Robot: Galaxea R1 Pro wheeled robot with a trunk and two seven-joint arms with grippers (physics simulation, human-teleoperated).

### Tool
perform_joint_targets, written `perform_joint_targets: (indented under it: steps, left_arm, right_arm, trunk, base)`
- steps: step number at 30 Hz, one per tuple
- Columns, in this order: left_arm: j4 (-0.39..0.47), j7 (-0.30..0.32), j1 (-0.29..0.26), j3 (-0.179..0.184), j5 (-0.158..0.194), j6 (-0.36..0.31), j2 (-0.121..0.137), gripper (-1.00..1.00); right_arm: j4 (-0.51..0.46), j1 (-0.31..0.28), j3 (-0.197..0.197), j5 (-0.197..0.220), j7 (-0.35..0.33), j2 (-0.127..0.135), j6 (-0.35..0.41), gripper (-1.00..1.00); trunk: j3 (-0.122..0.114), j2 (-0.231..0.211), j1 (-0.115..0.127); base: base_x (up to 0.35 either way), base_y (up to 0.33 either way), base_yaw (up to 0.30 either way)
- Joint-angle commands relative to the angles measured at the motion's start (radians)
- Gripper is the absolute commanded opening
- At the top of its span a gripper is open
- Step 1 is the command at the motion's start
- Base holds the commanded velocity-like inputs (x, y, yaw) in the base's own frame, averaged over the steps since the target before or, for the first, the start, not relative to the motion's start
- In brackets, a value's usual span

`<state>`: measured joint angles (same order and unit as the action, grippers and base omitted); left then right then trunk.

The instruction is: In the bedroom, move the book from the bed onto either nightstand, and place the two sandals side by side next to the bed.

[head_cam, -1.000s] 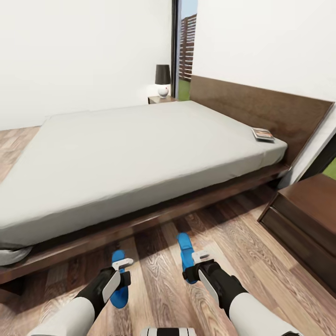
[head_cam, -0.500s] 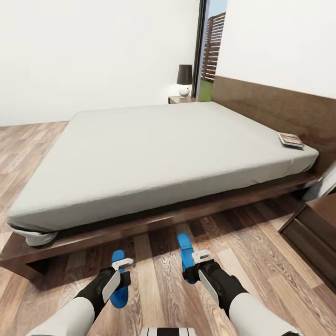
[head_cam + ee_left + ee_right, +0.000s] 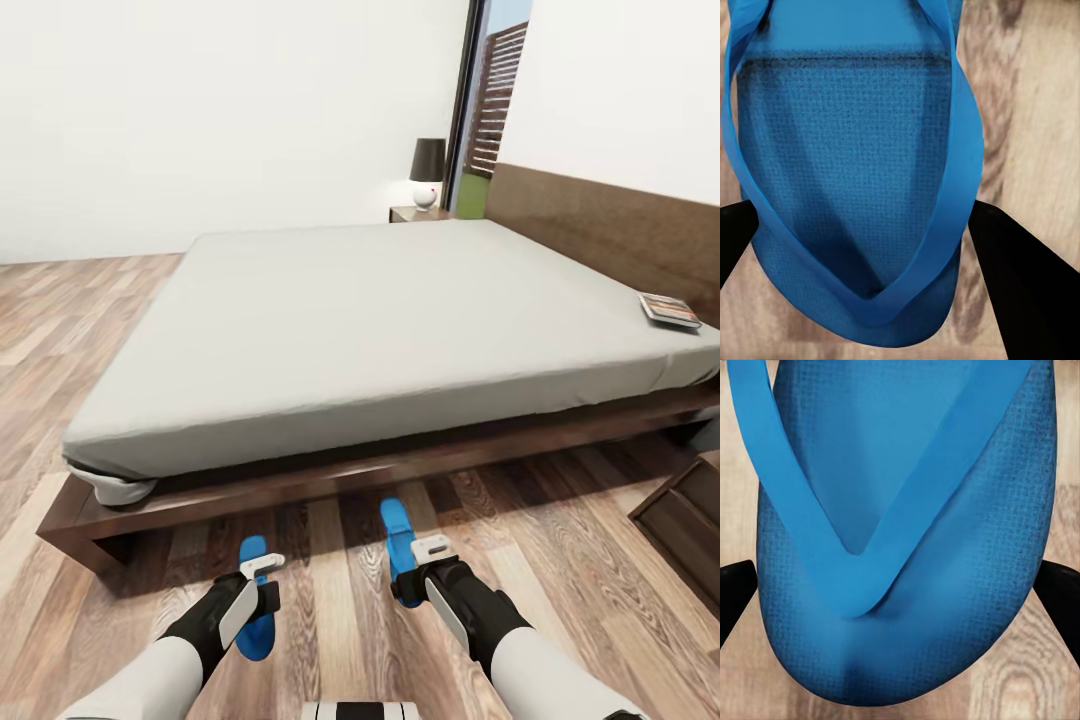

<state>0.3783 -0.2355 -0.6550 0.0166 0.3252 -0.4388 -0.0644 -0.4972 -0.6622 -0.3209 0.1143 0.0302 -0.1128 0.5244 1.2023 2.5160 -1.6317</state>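
Two bright blue flat sandals, left one point(image 3: 256, 598) and right one point(image 3: 399, 532), apart above brown wood-plank floor point(image 3: 330, 610) just beside low grey-mattressed bed point(image 3: 400, 320). Each clamped between fingers: left gripper point(image 3: 262, 572) on the left, right gripper point(image 3: 428, 556) on the right. Small thin paperback book point(image 3: 669, 310) near the bed's dark brown headboard point(image 3: 610, 235).

The bed point(image 3: 400, 310) carries a bare grey mattress; the book point(image 3: 669, 310) lies flat on it at its 3 o'clock edge, near the headboard point(image 3: 610, 230). The plank floor point(image 3: 60, 330) bears the bed frame and a dark cabinet point(image 3: 690, 525) at 4 o'clock. At 12 o'clock a nightstand point(image 3: 415, 213) carries a lamp point(image 3: 427, 172).
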Motion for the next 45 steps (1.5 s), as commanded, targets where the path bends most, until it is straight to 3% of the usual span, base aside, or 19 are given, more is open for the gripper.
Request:
perform_joint_targets:
  steps: [1, 13, 21, 22, 27, 31, 35, 42, 45]
  left_arm:
    - [0.002, -0.007, 0.000, 0.002, 0.009, -0.005, 0.000, -1.00]
    - [0.002, -0.007, 0.000, 0.002, 0.008, -0.005, -0.002, -1.00]
    - [0.005, -0.005, 0.000, 0.001, 0.009, -0.012, -0.008, -1.00]
    - [0.007, -0.005, -0.001, -0.004, 0.015, -0.139, 0.004, -1.00]
    - [0.014, -0.006, -0.025, -0.004, 0.014, -0.210, 0.011, -1.00]
    - [0.011, 0.004, -0.105, -0.004, 0.015, -0.333, 0.014, -1.00]
    - [0.010, 0.032, -0.147, -0.004, 0.015, -0.368, 0.022, -1.00]
    - [0.009, 0.048, -0.155, -0.001, 0.007, -0.374, 0.023, -1.00]
    - [0.013, 0.050, -0.155, -0.003, 0.008, -0.374, 0.023, -1.00]
  right_arm:
    - [-0.001, -0.001, -0.004, 0.010, 0.002, 0.001, 0.004, -1.00]
    - [-0.001, -0.001, -0.007, 0.010, 0.005, 0.001, 0.006, -1.00]
    - [-0.001, -0.001, -0.002, 0.011, 0.003, 0.001, 0.003, -1.00]
    - [0.000, 0.000, -0.003, 0.011, 0.002, 0.001, 0.002, -1.00]
    - [-0.001, -0.001, -0.002, 0.011, 0.004, 0.001, -0.003, -1.00]
    - [-0.002, -0.001, -0.001, 0.011, 0.005, 0.001, -0.014, -1.00]
    - [-0.003, -0.001, 0.000, 0.011, 0.005, 0.001, -0.023, -1.00]
    - [-0.003, -0.001, 0.001, 0.013, -0.002, 0.001, -0.065, -1.00]
    - [-0.003, -0.001, -0.002, 0.014, 0.000, 0.000, -0.064, -1.00]
  trunk:
    - [0.001, 0.000, 0.000]
    - [0.001, 0.000, 0.000]
    - [0.001, 0.000, 0.000]
    - [0.001, 0.000, 0.000]
    - [0.001, 0.000, 0.000]
    - [0.001, 0.000, 0.000]
    - [0.001, 0.000, 0.000]
    - [0.001, 0.000, 0.000]
    - [0.013, 0.001, -0.001]
  base:
    - [0.000, 0.000, 0.015]
    - [0.000, 0.000, 0.237]
    - [0.000, 0.000, 0.025]
    - [0.000, 0.000, 0.000]
    - [0.000, 0.000, 0.000]
    - [0.000, 0.000, 0.000]
    - [0.000, 0.000, 0.000]
    - [0.000, 0.000, 0.000]
    - [0.000, 0.000, 0.000]
